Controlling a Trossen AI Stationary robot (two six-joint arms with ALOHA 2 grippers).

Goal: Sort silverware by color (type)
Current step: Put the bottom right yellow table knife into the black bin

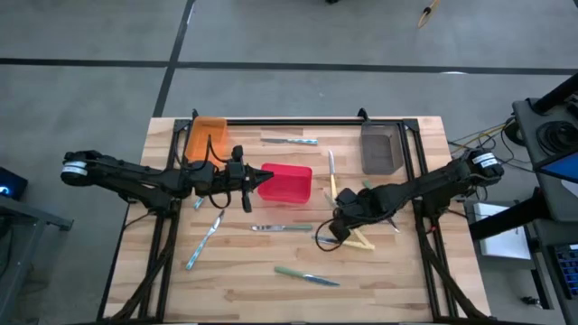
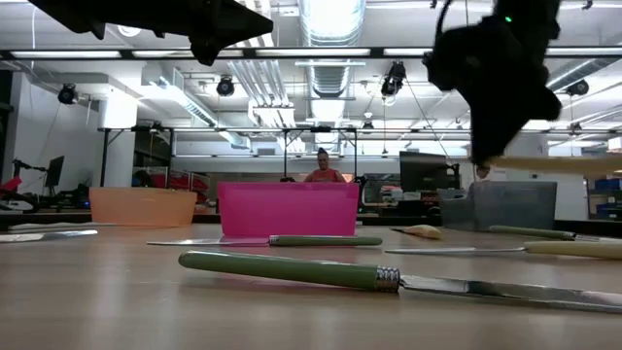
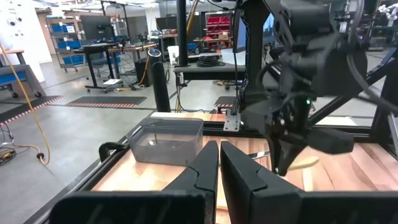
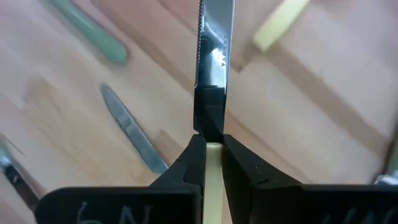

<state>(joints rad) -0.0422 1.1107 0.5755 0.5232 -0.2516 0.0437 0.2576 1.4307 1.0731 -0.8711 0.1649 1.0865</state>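
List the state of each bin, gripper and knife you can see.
Right gripper: shut on yellow-handled knife, lifted off the table.
Left gripper: shut, empty, beside the red bin.
Red bin: upright, contents not visible.
Orange bin: upright, looks empty.
Grey bin: upright, contents unclear.
Green-handled knife: flat on the table.

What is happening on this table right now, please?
A two-armed robot is sorting silverware by handle colour. The right tool is shut on a yellow-handled knife and holds it just above the wooden table, right of the red bin. The left tool is shut and empty, hovering by the red bin's left side. Other utensils lie loose on the table, such as a green-handled knife. An orange bin and a grey bin stand at the back.
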